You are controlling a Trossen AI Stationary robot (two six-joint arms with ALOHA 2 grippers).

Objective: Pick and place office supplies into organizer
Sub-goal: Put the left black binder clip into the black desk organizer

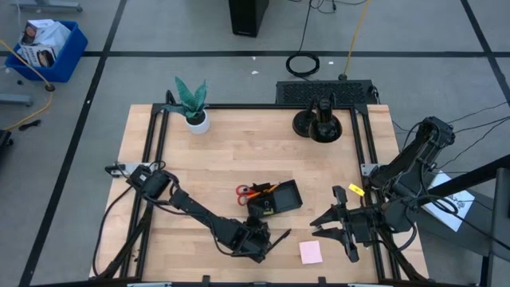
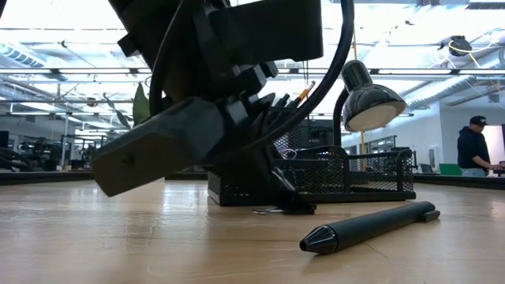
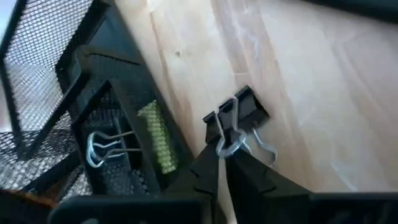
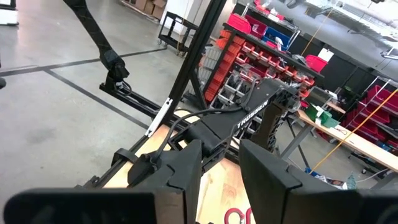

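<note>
A black clip (image 3: pixel 244 109) with silver wire handles lies on the wood just beside the organizer (image 1: pixel 276 198), a low black mesh tray. My left gripper (image 3: pixel 226 157) slants down over the clip, shut on it. One compartment of the organizer holds another clip (image 3: pixel 102 149) and a yellow-green piece (image 3: pixel 158 137). Red-handled scissors (image 1: pixel 243 193) and orange pencils stick out of the organizer's left side. A black pen (image 2: pixel 371 225) and a pink sticky-note pad (image 1: pixel 311 252) lie on the table near the front edge. My right gripper (image 1: pixel 327 226) hangs open above the table's right part, holding nothing. My left gripper pinches one of the clip's silver wire handles (image 3: pixel 229 142) between its two fingertips (image 3: pixel 210 163). The fingers come slanting down from the table's near left. The clip's black body (image 3: pixel 247 106) lies on the wood, pointing away from the fingers, close to the organizer's wall.
A green plant in a white pot (image 1: pixel 192 108) stands at the far left and a round black stand (image 1: pixel 319 124) at the far right. A small yellow thing (image 1: pixel 356 190) lies near the right edge. Bare wood stretches across the table's middle and far part.
</note>
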